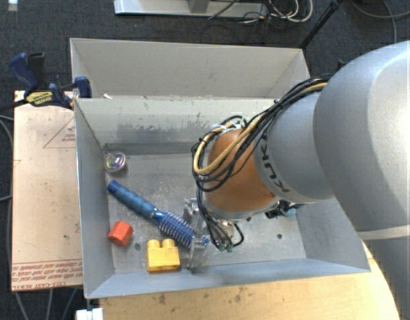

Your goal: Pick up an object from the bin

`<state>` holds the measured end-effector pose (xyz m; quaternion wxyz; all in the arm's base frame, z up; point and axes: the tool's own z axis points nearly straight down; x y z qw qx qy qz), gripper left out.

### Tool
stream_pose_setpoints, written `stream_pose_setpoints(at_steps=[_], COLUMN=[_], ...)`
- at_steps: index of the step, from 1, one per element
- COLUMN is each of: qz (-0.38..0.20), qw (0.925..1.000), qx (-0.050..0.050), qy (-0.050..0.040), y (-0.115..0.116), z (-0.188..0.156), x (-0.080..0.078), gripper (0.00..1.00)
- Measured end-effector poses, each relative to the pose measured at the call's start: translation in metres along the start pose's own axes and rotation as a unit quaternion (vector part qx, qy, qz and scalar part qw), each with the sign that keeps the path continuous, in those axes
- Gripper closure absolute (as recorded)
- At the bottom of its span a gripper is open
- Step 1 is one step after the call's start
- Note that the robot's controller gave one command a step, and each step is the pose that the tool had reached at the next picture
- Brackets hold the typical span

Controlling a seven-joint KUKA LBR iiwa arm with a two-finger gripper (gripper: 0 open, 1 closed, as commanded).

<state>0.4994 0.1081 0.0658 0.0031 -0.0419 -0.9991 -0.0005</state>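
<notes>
Blue plastic hairbrush with a bristled head (151, 212): flat on the floor of grey metal bin (91, 205), handle toward far left, head toward near middle. Gripper (199, 240) low at the bristled end, just beside yellow plastic toy brick (163, 255); opening not determinable, hold on anything not confirmed. Nearby: small red block (120, 233), left of the brick; shiny round metal piece (115, 161), well apart in the far-left corner. Judged: approach made, nothing lifted; closing, securing and raising clear of the bin outstanding.
</notes>
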Motion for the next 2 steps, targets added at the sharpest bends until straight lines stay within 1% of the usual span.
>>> stream_pose_setpoints(at_steps=[1, 2], qz=[0.003, 0.0], qw=[1.0, 1.0], qx=[0.001, -0.001], qy=[-0.0029, -0.0068], y=[-0.003, 0.032], z=[-0.003, -0.226], x=[-0.002, 0.005], gripper=[1.0, 1.0])
